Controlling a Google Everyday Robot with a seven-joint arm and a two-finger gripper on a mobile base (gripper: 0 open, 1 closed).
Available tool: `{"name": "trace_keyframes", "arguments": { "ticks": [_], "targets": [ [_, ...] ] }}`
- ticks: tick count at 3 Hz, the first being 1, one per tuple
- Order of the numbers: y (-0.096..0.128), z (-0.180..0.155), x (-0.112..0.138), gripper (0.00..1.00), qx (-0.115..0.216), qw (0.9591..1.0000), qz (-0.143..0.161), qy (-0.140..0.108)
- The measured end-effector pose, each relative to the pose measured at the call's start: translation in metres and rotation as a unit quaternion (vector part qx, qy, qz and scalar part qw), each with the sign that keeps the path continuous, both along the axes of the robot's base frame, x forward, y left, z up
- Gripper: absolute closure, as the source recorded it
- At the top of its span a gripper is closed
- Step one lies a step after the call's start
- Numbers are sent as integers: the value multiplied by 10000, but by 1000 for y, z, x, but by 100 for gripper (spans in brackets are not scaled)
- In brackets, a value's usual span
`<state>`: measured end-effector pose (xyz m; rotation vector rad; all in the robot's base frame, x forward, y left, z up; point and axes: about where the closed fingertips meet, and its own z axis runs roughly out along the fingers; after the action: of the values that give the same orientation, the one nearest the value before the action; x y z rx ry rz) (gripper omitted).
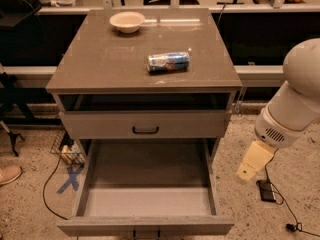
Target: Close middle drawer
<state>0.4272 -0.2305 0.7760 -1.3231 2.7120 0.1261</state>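
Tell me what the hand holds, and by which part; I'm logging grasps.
Nothing, as far as can be seen: the hand is low down to the right of the open middle drawer, apart from it.

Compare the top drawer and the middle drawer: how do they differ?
The middle drawer is pulled far out; the top drawer sits in, or nearly so. The middle drawer's empty inside shows; the top drawer's is hidden. The top drawer's handle shows whole; the middle drawer's is cut by the picture's edge. Both are grey with black handles. The gripper is low down right of the middle drawer, not touching it.
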Motion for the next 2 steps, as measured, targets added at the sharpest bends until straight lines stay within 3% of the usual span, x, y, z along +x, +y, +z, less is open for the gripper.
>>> {"name": "trace_keyframes", "arguments": {
  "ticks": [1, 2],
  "targets": [
    [-2, -54, -10, 0, 280, 9979, -446, 379],
    [5, -102, -21, 0, 633, 9933, -739, 625]
  ]
}}
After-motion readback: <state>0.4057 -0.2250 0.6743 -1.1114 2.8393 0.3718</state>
